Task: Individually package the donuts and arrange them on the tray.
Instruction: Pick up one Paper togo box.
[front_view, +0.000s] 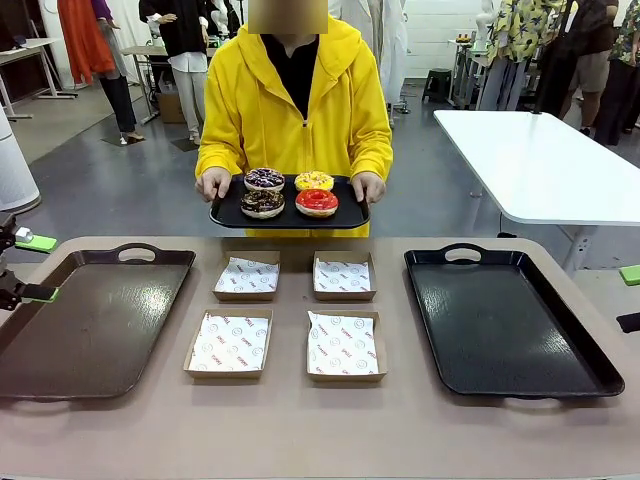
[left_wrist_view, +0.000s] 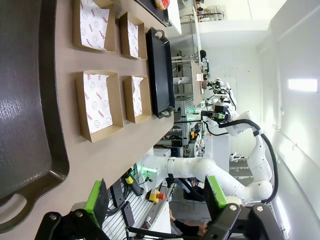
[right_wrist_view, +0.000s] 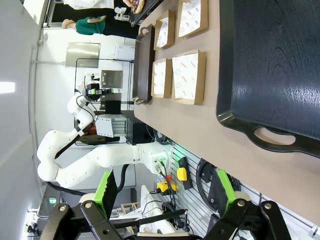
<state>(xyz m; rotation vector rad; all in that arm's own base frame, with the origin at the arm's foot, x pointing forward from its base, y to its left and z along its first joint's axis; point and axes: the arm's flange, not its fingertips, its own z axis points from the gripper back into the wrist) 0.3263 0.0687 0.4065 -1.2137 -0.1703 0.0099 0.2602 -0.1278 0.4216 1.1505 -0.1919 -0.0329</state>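
Note:
At the table's far side a person in a yellow hoodie holds a small black serving tray (front_view: 225, 213) with both hands. On it lie the donuts: a chocolate one with pale sprinkles (front_view: 263, 178), a yellow one (front_view: 314, 181), a chocolate crumbed one (front_view: 262, 204) and a red-glazed one (front_view: 316, 202). My left gripper (front_view: 38, 268) hangs open at the left edge, beside the big dark tray (front_view: 85, 320). My right gripper (front_view: 630, 298) is open at the right edge, near the black tray (front_view: 505, 320). Both hold nothing, with wide gaps in the wrist views (left_wrist_view: 156, 200) (right_wrist_view: 165, 195).
Several shallow paper-lined cardboard boxes sit in the table's middle, two at the back (front_view: 246, 276) (front_view: 343, 276) and two at the front (front_view: 230, 344) (front_view: 343, 345). A white table (front_view: 540, 160) stands at the back right. Other people stand far behind.

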